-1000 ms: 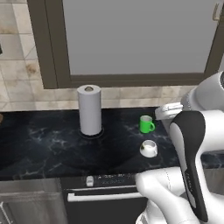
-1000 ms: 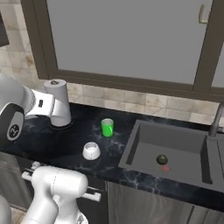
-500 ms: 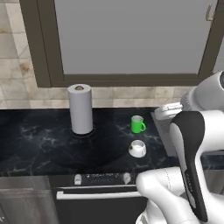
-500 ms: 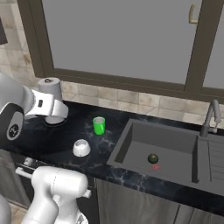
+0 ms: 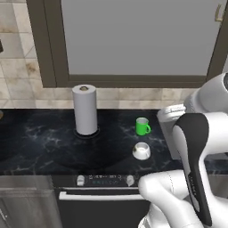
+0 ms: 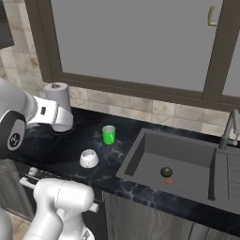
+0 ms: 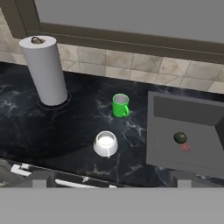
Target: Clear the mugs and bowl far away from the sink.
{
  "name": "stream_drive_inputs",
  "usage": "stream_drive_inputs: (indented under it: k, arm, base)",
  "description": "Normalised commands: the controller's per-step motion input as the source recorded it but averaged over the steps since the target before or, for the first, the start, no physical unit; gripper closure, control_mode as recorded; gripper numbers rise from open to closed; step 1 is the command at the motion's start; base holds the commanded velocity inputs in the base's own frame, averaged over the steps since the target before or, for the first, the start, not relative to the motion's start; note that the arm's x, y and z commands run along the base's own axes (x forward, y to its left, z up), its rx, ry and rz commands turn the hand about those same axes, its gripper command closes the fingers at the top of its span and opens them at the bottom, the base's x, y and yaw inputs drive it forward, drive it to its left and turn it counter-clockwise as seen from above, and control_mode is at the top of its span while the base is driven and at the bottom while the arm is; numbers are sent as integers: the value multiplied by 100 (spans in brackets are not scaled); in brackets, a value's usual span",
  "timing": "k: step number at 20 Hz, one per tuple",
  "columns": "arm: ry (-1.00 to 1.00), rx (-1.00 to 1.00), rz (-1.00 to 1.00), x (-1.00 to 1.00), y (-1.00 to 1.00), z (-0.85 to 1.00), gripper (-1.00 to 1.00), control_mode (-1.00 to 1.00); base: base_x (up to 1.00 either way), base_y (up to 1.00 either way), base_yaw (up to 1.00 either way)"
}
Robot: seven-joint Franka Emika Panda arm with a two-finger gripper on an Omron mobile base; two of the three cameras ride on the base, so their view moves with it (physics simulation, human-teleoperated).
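Beside the dark grey rectangular recessed sink (image 6: 173, 161), on its left as the right base view shows it, runs the black marbled stone worktop (image 5: 40, 142) that carries both task items. The sink serves as the landmark for every position below.

The tall white paper-towel roll (image 5: 85, 110) stands upright on the worktop, well apart from the sink, at the back near the tiled wall. It is not a task item.

The small bright green cylindrical mug (image 7: 120, 105) stands upright near the sink's left edge, towards the back of the worktop. It does not touch the sink rim. Its side handle points towards the sink in the hand view.

The small squat white round bowl (image 7: 106, 144) sits near the worktop's front edge, slightly farther from the sink than the mug. It is apart from the mug and upright, with its greyish inside facing up.

A small dark round object (image 6: 166, 172) lies on the sink floor.

The jaws stand fully open and hold nothing. The hand is raised well above the worktop. Neither item lies between the jaws.

Governing relation: in the hand view the bowl lies almost straight ahead of the jaws and nearest to them. The mug lies beyond it, offset slightly towards the sink. Judged from this layout, a descent onto either item is required, followed by a carry away from the sink, towards the paper-towel roll.
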Motion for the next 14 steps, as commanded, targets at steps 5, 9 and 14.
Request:
stream_drive_inputs:
  k: [5,9,14]
  arm:
    - [0,0,0,0,0,0,-100,100]
    - [0,0,0,0,0,0,-100,100]
    - [13,0,2,2,-1,-16,-100,-100]
  base:
    - [0,-34,13]
    - [0,-29,8]
    - [0,0,0]
